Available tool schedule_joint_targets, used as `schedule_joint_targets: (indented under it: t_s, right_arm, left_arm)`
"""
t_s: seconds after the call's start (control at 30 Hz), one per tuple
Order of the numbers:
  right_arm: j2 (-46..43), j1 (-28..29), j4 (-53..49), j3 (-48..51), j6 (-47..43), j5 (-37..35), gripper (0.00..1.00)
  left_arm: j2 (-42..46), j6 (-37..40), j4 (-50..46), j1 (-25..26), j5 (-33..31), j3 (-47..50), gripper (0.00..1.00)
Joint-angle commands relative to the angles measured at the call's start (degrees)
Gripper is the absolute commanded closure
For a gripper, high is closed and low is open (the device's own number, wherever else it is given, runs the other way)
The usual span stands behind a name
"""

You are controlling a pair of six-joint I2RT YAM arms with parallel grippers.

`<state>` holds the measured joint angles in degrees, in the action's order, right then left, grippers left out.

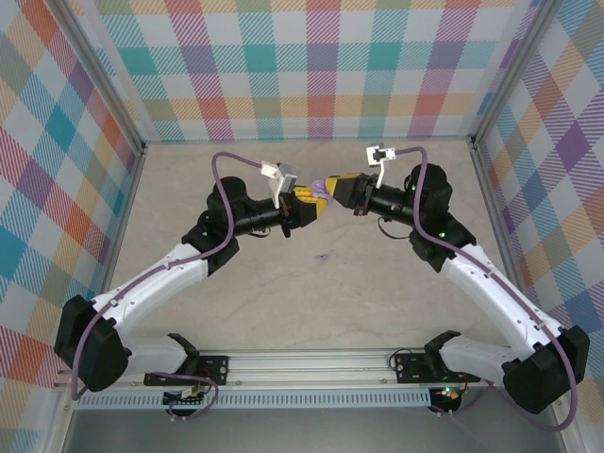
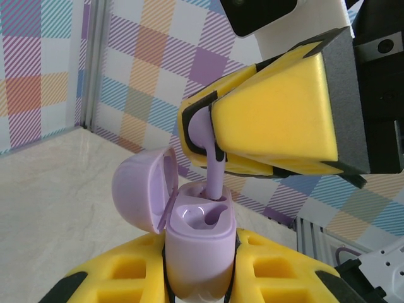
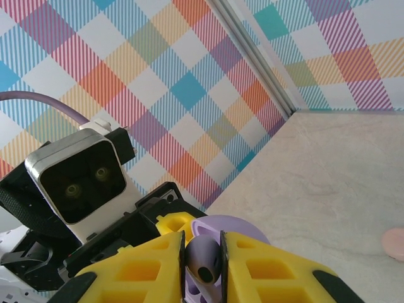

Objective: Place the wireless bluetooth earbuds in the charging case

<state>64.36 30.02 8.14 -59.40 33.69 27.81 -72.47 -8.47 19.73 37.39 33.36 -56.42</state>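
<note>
My left gripper (image 2: 201, 268) is shut on the lilac charging case (image 2: 197, 243) and holds it upright, its lid (image 2: 140, 189) hinged open to the left. From above, my right gripper (image 2: 201, 136) is shut on a lilac earbud (image 2: 214, 170) whose stem dips into the case's far slot. The near slot (image 2: 205, 218) looks empty. In the right wrist view the earbud's head (image 3: 205, 262) sits pinched between the yellow pads (image 3: 268, 265), over the open lid (image 3: 232, 226). From the top view both grippers (image 1: 304, 200) (image 1: 335, 187) meet mid-table above the surface.
A tiny lilac bit (image 1: 325, 256) lies on the beige table (image 1: 283, 293) in front of the grippers. A pale pink round thing (image 3: 395, 243) is cut by the right wrist view's edge. Plaid walls (image 1: 302, 57) enclose the table on three sides.
</note>
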Motion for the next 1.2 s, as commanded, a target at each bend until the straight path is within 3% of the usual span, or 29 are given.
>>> schedule_joint_targets:
  t_s: [0.0, 0.5, 1.17]
  right_arm:
    - [0.88, 0.68, 2.85, -2.17, 0.48, -0.17, 0.8]
    - [0.68, 1.44, 1.75, -1.86, -0.47, -1.9, 0.8]
    - [1.12, 2.06, 1.61, -2.74, 0.27, -1.78, 0.83]
  left_arm:
    - [0.81, 0.82, 2.48, 0.93, 0.26, -0.26, 1.0]
    - [3.5, -0.22, 4.53, 0.93, -4.12, 1.49, 1.0]
    - [4.09, -1.28, 6.87, 0.93, -4.03, 1.73, 1.0]
